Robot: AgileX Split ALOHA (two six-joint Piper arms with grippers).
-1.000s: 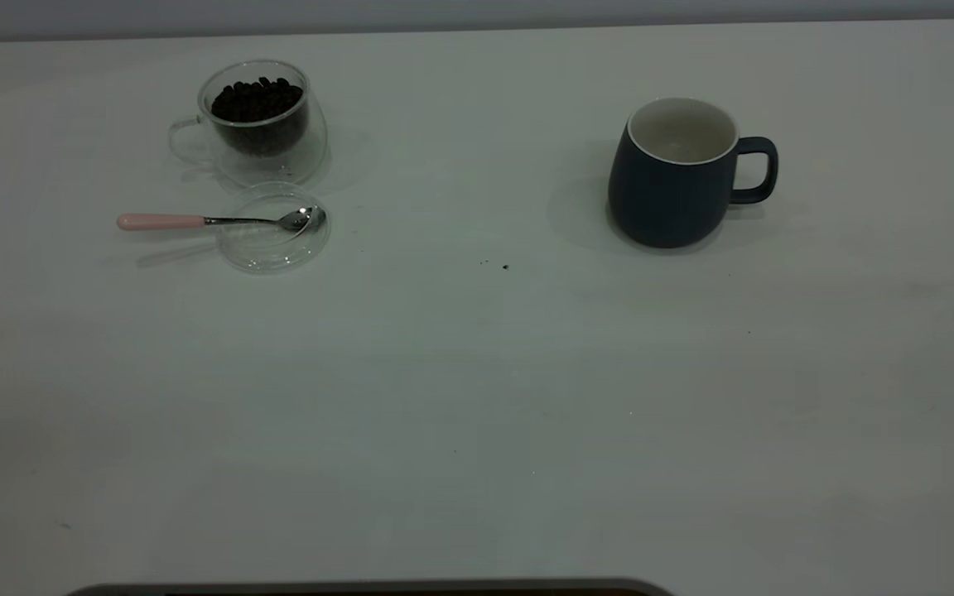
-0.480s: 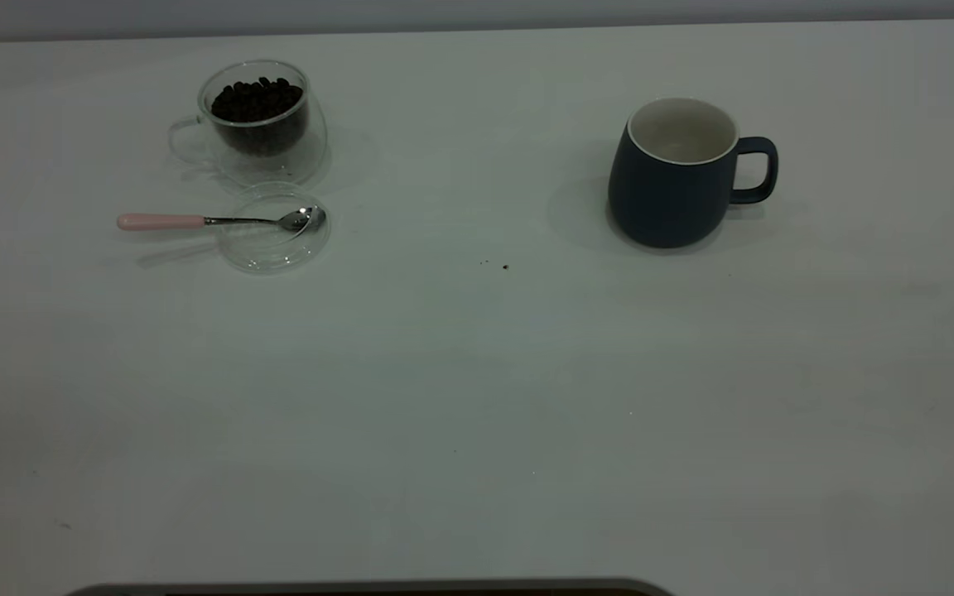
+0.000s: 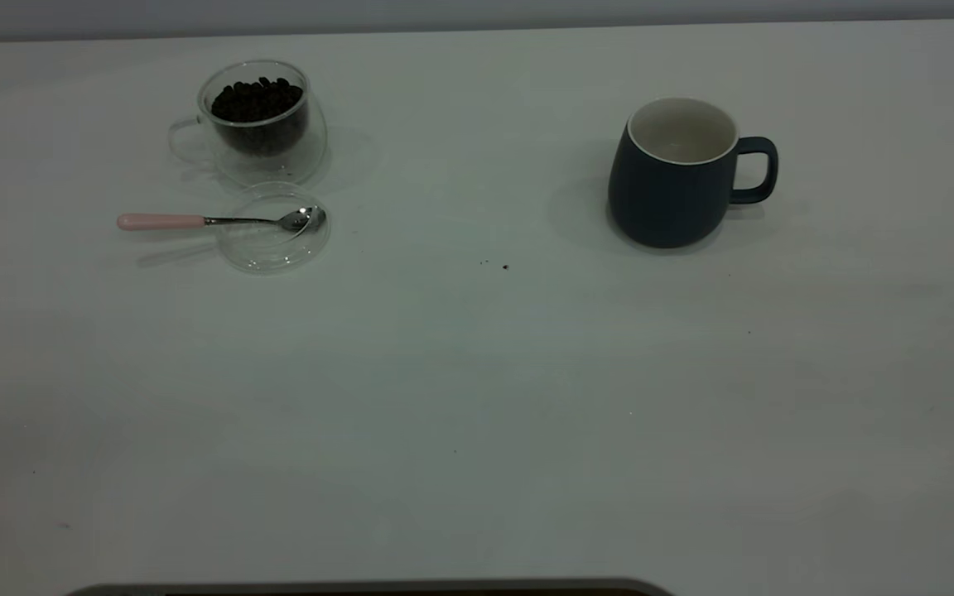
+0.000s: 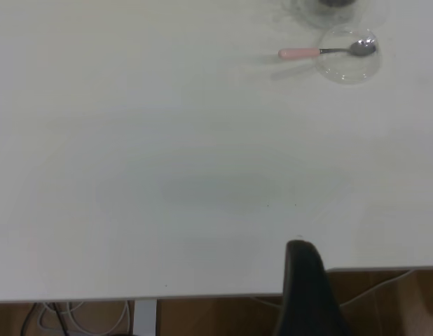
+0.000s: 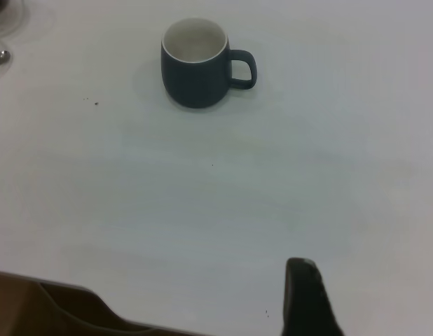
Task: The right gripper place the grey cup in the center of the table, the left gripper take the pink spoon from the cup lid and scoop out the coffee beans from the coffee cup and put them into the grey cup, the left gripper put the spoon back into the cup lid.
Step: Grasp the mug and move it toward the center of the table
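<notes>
**Desk:** What does the exterior view give you, left to right?

**Operator:** On the left of the white table (image 3: 460, 414) I have the coffee cup (image 3: 262, 124), clear glass and upright, its loop handle turned toward the left edge and the coffee beans (image 3: 257, 99) heaped dark inside it. Just in front of it, nearly touching, lies the cup lid (image 3: 274, 240), flat on the table. The pink spoon (image 3: 220, 220) rests across that lid, metal bowl inside the disc toward its right side, pink handle sticking out past the lid's left rim above the table.

**Desk:** And the middle?

**Operator:** A few tiny dark specks (image 3: 504, 266) near the centre. The grey cup (image 3: 667, 178) stands well apart on the right side, upright, white inside showing, handle pointing right. It is not at the centre.

**Desk:** Your pincers?

**Operator:** Neither shows in the exterior view. My left wrist camera shows one black finger of the left pincer (image 4: 307, 290) hanging over the table's near edge, far from the spoon. My right wrist camera shows a black finger of the right pincer (image 5: 309, 297) above bare table, well short of the grey cup. Each view shows only a single finger, but the left pincer is open; I cannot tell how far the right is open. Neither has hold of anything.
</notes>
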